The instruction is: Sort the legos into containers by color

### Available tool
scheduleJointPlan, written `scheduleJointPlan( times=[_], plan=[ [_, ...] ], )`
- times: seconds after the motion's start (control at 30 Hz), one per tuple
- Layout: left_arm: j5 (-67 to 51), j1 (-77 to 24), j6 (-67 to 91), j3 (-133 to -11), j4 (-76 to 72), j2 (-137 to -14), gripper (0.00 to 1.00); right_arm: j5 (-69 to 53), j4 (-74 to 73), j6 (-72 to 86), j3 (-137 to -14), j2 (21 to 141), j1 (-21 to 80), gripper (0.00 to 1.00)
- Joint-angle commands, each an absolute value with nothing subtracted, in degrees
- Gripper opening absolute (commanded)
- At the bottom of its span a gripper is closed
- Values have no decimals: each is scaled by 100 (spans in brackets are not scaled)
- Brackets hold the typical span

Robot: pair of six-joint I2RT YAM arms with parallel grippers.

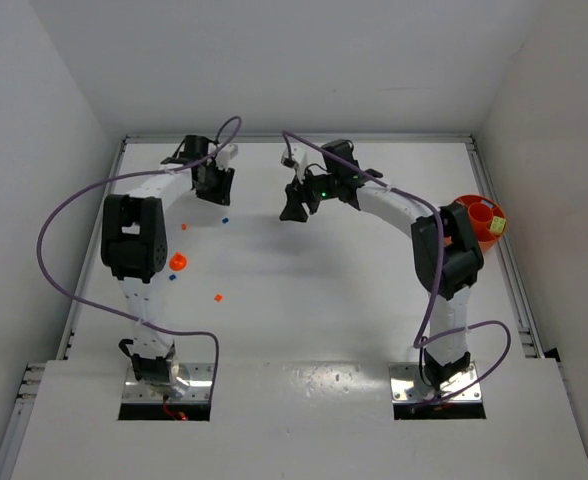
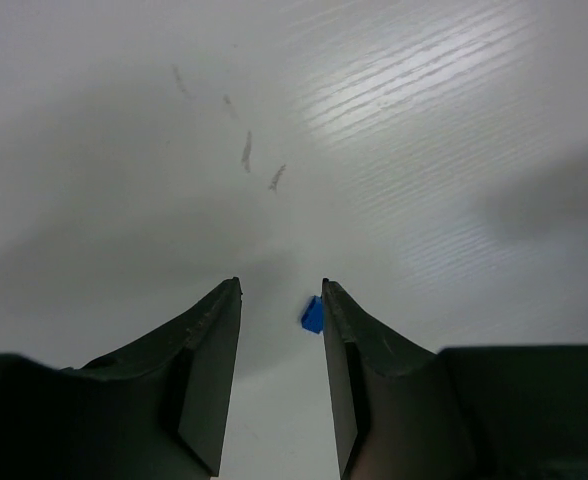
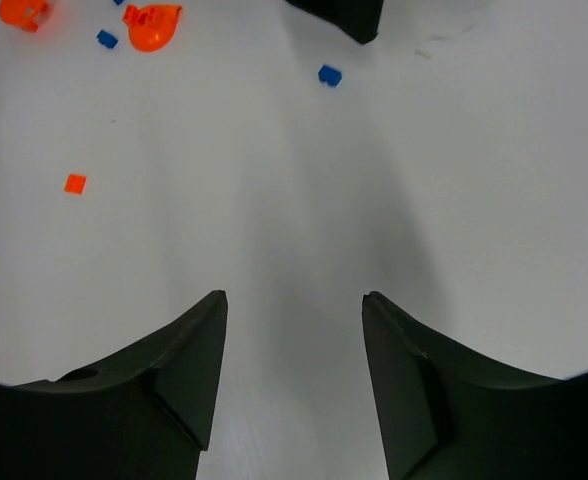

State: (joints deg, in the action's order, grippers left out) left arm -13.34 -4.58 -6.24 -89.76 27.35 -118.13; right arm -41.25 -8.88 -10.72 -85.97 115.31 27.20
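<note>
A tiny blue lego (image 2: 312, 316) lies on the white table just beyond my left gripper (image 2: 281, 285), right beside its right fingertip. The left jaws stand open and hold nothing. In the top view this gripper (image 1: 215, 190) hangs at the back left over that lego (image 1: 226, 217). My right gripper (image 3: 294, 297) is open and empty above bare table at the back middle (image 1: 294, 210). Other legos lie loose: a blue one (image 1: 172, 278) and two orange-red ones (image 1: 218, 297). A small round orange cup (image 1: 177, 262) stands at the left.
A larger orange bowl (image 1: 464, 206) holding an orange cup sits at the right edge behind the right arm. The right wrist view shows the blue lego (image 3: 329, 75), an orange-red lego (image 3: 75, 183), the orange cup (image 3: 154, 25) and the left gripper's tip (image 3: 339, 15). Purple cables loop over both arms.
</note>
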Motion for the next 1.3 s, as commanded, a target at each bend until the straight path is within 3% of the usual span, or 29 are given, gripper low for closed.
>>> scheduleJointPlan(
  times=[0.0, 0.47, 1.27],
  plan=[
    [-1170, -755, -931, -9229, 2821, -11847, 43, -4412, -923, -809, -8447, 11294, 2664, 57],
    [-721, -949, -1063, -9176, 3085, -12111, 48, -4781, -861, -369, -8446, 11294, 2497, 61],
    [-580, -844, -1354, -8930, 3270, -12164, 45, -4896, -861, -316, -8332, 11294, 2496, 64]
  ],
)
